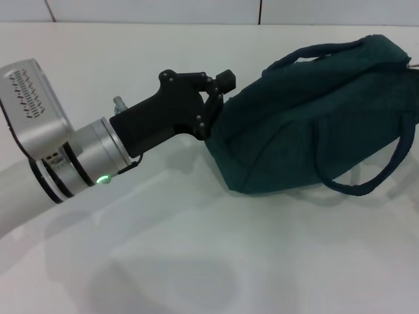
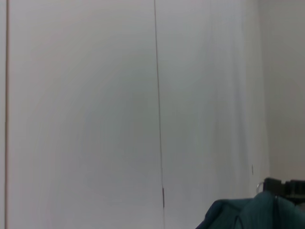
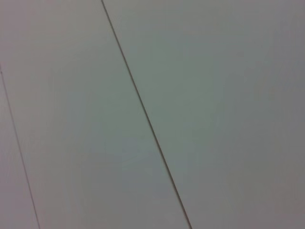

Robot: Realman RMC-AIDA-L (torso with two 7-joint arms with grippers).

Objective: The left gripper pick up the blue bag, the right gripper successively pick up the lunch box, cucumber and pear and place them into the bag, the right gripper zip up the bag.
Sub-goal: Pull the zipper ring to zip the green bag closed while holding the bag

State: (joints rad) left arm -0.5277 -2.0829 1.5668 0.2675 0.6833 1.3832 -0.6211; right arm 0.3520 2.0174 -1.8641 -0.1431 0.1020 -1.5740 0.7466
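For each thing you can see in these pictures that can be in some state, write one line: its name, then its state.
blue bag: lying on its side on the white table, bulging, handles drooping; whether the zipper is closed cannot be seen.
left gripper: pressed against the bag's left end, fingers at the fabric; grip not clear.
green light: lit.
right gripper: partly in view, at the bag's far end.

The blue bag (image 1: 314, 114) lies on the table (image 1: 196, 261) at the frame's upper right — the left pincer (image 1: 215, 104) touches its left end, its arm stretching toward the left edge.
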